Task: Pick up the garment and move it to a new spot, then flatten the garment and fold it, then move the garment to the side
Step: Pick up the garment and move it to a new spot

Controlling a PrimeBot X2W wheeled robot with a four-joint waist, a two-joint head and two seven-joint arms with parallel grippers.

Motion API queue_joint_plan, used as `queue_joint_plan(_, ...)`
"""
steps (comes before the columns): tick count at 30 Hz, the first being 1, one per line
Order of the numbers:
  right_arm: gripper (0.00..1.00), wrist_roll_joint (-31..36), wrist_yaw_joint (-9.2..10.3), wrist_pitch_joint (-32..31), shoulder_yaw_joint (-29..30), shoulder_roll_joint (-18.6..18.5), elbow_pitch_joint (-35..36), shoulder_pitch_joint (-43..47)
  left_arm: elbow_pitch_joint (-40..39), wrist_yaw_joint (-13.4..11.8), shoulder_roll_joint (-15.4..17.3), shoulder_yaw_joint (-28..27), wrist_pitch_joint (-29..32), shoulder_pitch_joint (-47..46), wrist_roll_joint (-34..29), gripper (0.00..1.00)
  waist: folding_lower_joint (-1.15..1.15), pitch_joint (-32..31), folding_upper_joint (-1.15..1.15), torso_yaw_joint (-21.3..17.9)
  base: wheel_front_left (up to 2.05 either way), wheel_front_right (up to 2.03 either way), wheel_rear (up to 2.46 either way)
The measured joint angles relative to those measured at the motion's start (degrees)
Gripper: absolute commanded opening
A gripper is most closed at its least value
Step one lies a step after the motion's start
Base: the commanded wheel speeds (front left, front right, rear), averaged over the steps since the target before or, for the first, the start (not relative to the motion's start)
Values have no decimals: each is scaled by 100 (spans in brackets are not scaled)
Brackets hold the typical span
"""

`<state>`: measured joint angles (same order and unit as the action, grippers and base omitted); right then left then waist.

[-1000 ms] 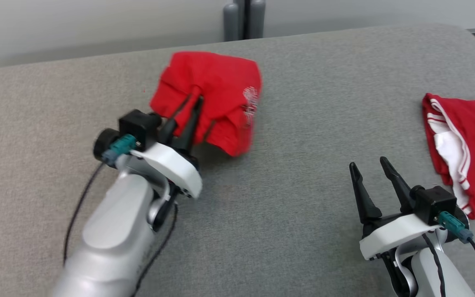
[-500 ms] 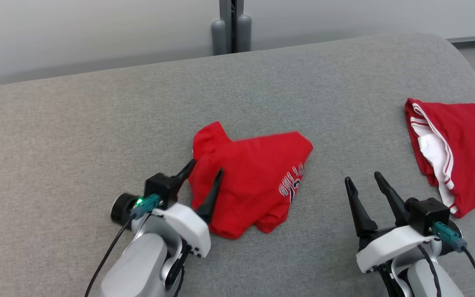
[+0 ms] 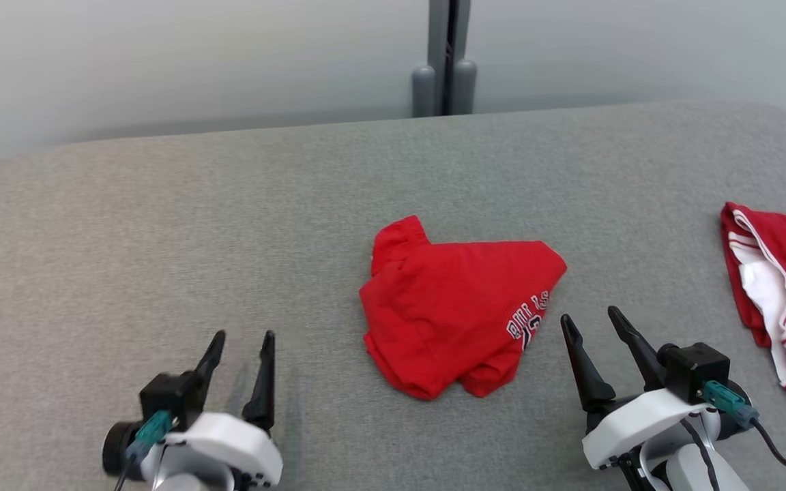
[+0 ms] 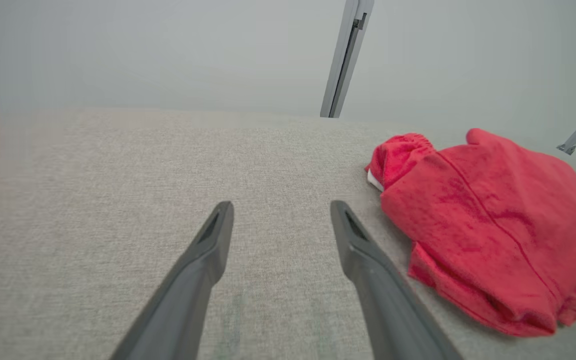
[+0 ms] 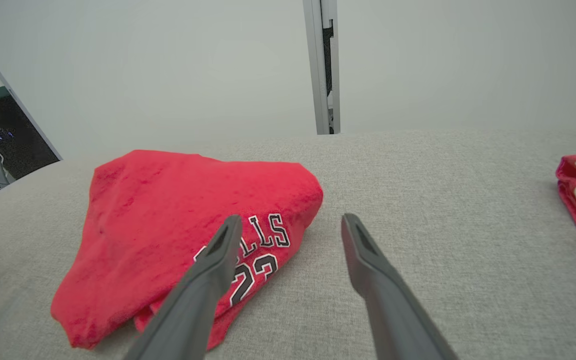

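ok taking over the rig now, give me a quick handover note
Garment: bunched in a heap on the grey surface, mid-view. Another red garment lies far right.
Left end effector: open, empty, just let go, now clear to the heap's left.
Right end effector: open, empty, close by its right edge.
Done: pickup and move.
Left: flatten, fold, move aside.

Grey counter (image 3: 161,225) is wide open on the left; red garment (image 3: 454,310) clutters the middle (striped garment (image 3: 785,273) far right).
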<state>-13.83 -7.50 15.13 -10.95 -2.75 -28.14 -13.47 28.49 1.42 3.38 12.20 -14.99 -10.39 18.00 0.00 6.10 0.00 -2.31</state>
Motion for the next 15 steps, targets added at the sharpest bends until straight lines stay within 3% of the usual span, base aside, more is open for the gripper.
queue_joint_plan(15,100,-37,0,0,313,3,-249,441,-569,-56,-52,-1203,0,1327,-398,100,0,-702,0,312,0,0,0)
